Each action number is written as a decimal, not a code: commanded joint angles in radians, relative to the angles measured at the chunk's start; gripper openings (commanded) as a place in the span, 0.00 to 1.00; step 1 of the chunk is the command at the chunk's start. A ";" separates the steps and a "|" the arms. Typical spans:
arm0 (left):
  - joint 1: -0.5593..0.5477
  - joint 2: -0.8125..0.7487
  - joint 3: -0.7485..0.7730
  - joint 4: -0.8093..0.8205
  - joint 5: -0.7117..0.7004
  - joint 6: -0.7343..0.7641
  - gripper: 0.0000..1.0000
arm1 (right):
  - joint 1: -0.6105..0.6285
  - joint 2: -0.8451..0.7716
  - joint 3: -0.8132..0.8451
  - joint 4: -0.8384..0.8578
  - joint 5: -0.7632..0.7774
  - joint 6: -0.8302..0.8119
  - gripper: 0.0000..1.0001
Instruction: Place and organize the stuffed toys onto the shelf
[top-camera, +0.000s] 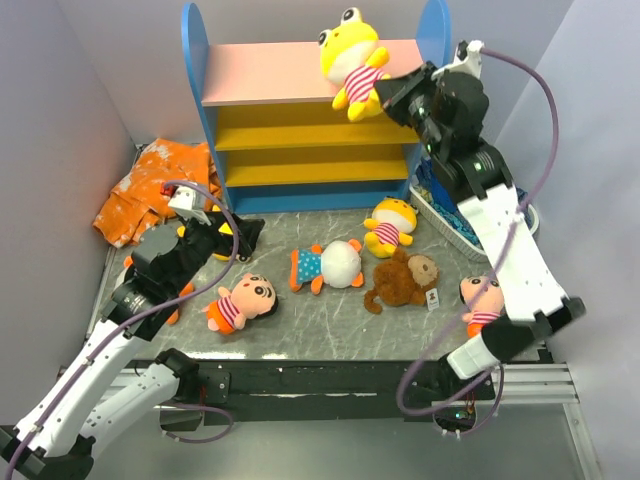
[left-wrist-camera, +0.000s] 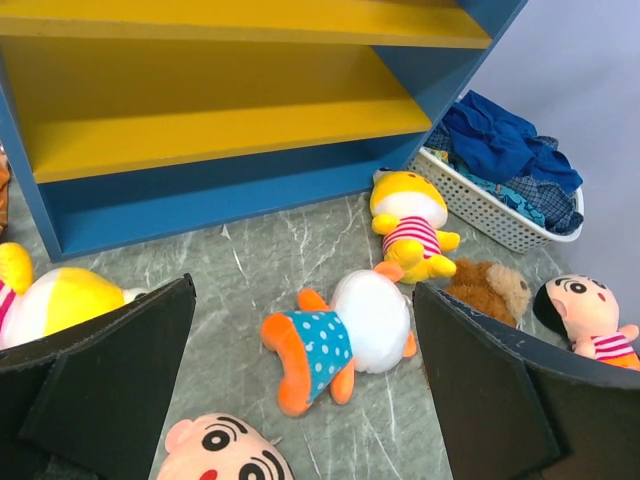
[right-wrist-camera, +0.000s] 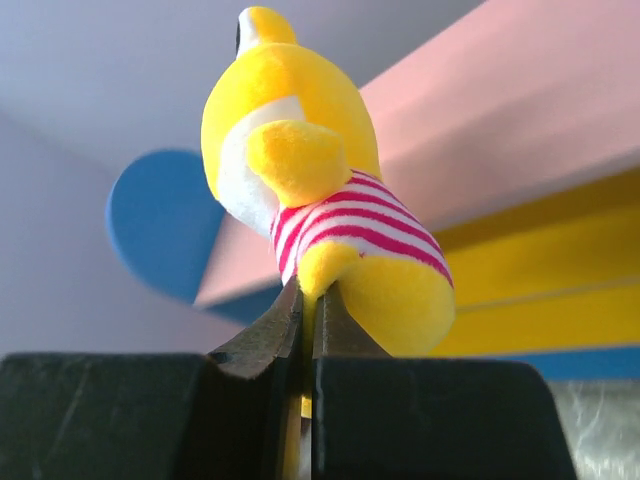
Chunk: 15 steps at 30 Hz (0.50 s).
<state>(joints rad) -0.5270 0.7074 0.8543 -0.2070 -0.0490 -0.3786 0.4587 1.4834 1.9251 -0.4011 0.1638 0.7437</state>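
Observation:
The shelf (top-camera: 300, 105) stands at the back, with blue sides, a pink top board and yellow boards (left-wrist-camera: 220, 130). My right gripper (top-camera: 385, 95) is shut on a leg of a yellow striped toy (top-camera: 352, 58), holding it at the front edge of the pink top; the right wrist view shows this toy (right-wrist-camera: 320, 190) upright above the pinched gripper (right-wrist-camera: 308, 300). My left gripper (top-camera: 235, 235) hangs open well above the table's left side. In the left wrist view a dotted-shirt toy (left-wrist-camera: 340, 335) lies ahead of that gripper (left-wrist-camera: 303, 290). On the table lie another yellow toy (top-camera: 388, 225), a brown monkey (top-camera: 403, 280) and two striped-shirt dolls (top-camera: 240, 302) (top-camera: 482, 300).
An orange-and-white cloth (top-camera: 150, 185) is bunched at the back left by the wall. A white basket (left-wrist-camera: 490, 215) with dark blue cloths (left-wrist-camera: 505, 145) sits right of the shelf, partly under my right arm. Grey walls close in both sides.

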 joint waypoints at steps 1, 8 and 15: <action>-0.001 -0.016 0.002 0.031 0.018 0.015 0.96 | -0.086 0.136 0.144 0.148 -0.047 0.016 0.00; -0.002 -0.014 0.002 0.032 0.028 0.017 0.96 | -0.156 0.229 0.218 0.123 -0.098 0.045 0.06; -0.001 -0.013 -0.001 0.034 0.028 0.018 0.96 | -0.213 0.253 0.222 0.088 -0.127 0.051 0.40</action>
<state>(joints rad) -0.5270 0.7017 0.8543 -0.2070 -0.0383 -0.3786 0.2756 1.7420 2.1017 -0.3328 0.0662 0.7971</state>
